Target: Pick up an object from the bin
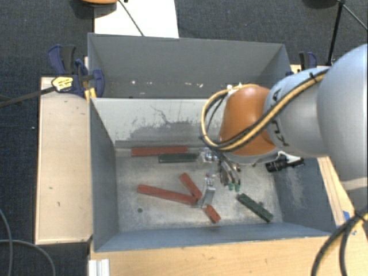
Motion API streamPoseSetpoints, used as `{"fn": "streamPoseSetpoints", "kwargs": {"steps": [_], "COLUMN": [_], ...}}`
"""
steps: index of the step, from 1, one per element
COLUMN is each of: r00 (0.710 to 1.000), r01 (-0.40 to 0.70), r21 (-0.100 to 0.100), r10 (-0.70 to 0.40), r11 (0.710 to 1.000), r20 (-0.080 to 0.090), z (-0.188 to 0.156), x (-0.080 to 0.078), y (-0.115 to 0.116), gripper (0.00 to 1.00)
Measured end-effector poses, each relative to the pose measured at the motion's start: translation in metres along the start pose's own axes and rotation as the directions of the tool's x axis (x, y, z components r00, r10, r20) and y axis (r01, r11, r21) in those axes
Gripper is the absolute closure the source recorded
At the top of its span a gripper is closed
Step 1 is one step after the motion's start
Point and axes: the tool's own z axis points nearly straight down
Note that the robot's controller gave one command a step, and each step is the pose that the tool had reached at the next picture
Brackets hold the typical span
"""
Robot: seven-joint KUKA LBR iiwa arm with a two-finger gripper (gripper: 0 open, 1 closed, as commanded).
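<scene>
Claw [208, 198] over red stick [188, 184], long axis diagonal

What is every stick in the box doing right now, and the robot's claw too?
gripper: low inside the bin, above the middle red pieces.
back red stick: flat along the back wall.
back green stick: flat, next to the back red stick.
long front red stick: flat, slanted.
diagonal red stick: flat, meeting the long front red stick's right end.
right green stick: flat, alone.
</scene>
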Motion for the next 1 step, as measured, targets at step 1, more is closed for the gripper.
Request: {"fn": "streamPoseSetpoints", "kwargs": {"steps": [1], "r00": [1.000], "r01": [0.000], "r21": [0.000], "r10": [0.000], "r11": [1.000], "r20": [0.000], "z": [0.0000], "x": [0.0000], "y": [0.0000], "gripper": [0.00]}}
